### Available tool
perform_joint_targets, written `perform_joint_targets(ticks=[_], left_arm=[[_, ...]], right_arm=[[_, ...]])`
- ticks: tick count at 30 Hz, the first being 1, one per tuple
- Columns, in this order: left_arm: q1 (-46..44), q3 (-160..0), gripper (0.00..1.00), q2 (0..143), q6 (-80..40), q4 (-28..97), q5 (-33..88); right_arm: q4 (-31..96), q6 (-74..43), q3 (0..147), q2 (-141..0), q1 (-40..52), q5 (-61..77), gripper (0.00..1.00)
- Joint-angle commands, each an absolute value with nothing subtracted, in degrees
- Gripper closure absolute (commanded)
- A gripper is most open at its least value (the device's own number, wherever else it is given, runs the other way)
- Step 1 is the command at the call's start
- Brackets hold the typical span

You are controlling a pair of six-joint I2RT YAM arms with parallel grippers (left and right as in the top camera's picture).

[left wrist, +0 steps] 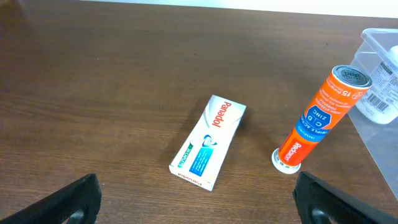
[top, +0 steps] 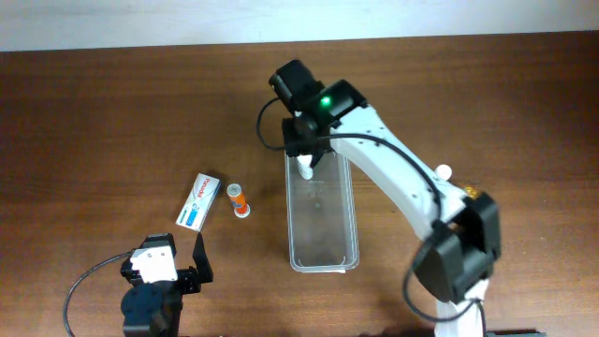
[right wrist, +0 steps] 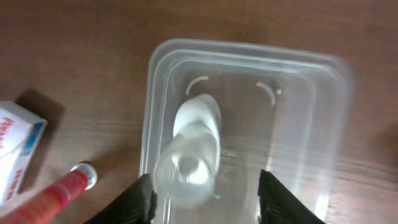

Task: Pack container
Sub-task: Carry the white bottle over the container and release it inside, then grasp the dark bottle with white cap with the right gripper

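Observation:
The clear plastic container (top: 348,215) lies lengthwise at the table's middle; it also shows in the right wrist view (right wrist: 249,51) and at the right edge of the left wrist view (left wrist: 380,134). My right gripper (top: 307,154) hangs open over its far end. A small white bottle (right wrist: 194,149), blurred, sits inside the container against the left finger's side (top: 305,169). My left gripper (top: 176,264) is open and empty near the front left edge.
A white-and-blue Panadol box (top: 199,201) (left wrist: 209,142) and an orange tube (top: 240,200) (left wrist: 317,118) lie left of the container. A small white object (top: 443,171) shows behind the right arm.

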State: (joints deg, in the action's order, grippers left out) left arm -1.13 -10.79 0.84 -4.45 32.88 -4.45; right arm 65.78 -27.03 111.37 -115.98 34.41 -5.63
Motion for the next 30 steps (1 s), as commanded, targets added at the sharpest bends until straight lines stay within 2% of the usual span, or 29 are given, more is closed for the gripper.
perform_joint_targets(ticks=[1,3,7,13,20,25,30], left_arm=[[-1.34,-10.74,0.01,0.34,-3.57,32.62,-3.66],[-1.34,-10.74,0.01,0.34,-3.57,32.62,-3.66],[-1.34,-10.74,0.01,0.34,-3.57,32.62,-3.66],[-1.34,-10.74,0.01,0.34,-3.57,32.62,-3.66],[-1.34,-10.74,0.01,0.34,-3.57,32.62,-3.66],[-1.34,-10.74,0.01,0.34,-3.57,32.62,-3.66],[-1.34,-10.74,0.01,0.34,-3.57,32.62,-3.66]], right_arm=[[67.79,-26.89,113.93,-106.19,33.45,-11.05,0.43],[70.13,-26.89,113.93,-103.0,32.05,-11.42,0.37],[77.38,-27.14,113.93,-98.89,26.94,-12.99,0.31],[84.9,-27.09,112.71,-100.03,15.16,-13.8,0.28],[82.3,-27.05,102.54,-102.63,4.89,-11.86,0.28],[74.26,-20.95,92.05,-102.72,1.06,-4.91,0.3],[69.82,-20.75,85.95,-102.72,-1.85,-4.49,0.32]])
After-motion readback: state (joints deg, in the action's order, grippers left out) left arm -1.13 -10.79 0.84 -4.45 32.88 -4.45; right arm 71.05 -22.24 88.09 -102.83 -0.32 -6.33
